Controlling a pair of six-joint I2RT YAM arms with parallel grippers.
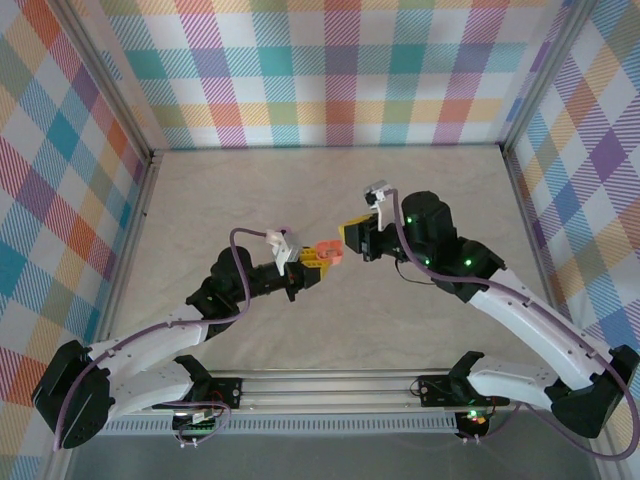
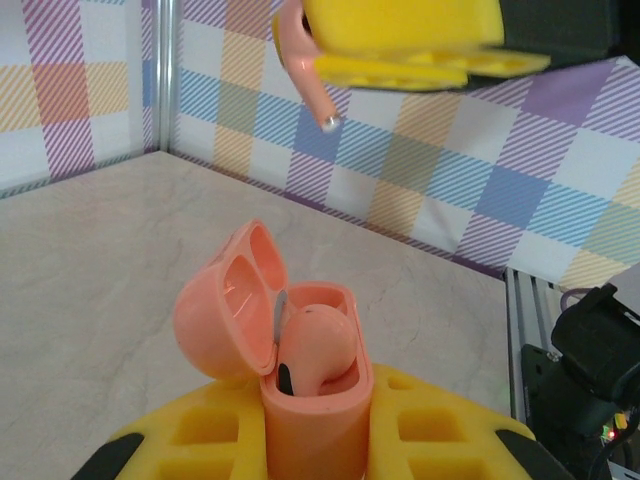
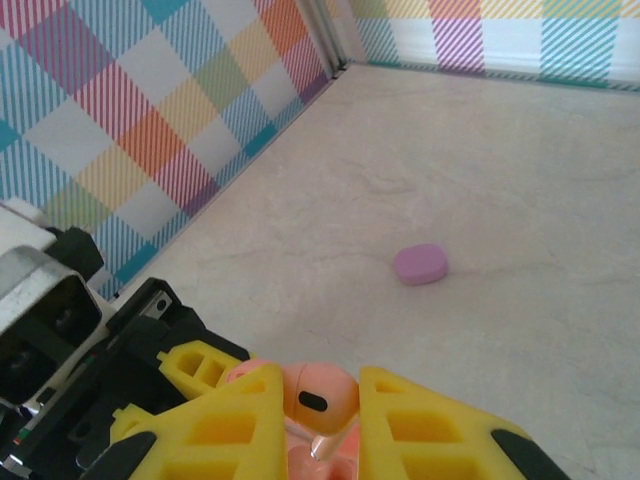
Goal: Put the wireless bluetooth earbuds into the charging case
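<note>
Salmon-orange plastic against yellow fingers marks the middle of the counter [image 1: 300, 190], where the 2 arms reach inward from their bases, elbows bent, wrists turned toward each other. The left gripper [image 1: 316, 260] is clamped on the charging case [image 2: 315, 400] and holds it upright, its lid [image 2: 230, 300] hinged back to the left. 1 seated earbud [image 2: 318, 345] rests inside the opened body. The right gripper [image 1: 352, 238] hangs just above and beyond the case, fingers pinched on the held earbud [image 2: 308, 70] — its stem tip points down toward the case, clear of it, not touching. Well apart on the counter lies a lilac pebble-shaped piece [image 3: 420, 264] — case or bud, I cannot tell.
</note>
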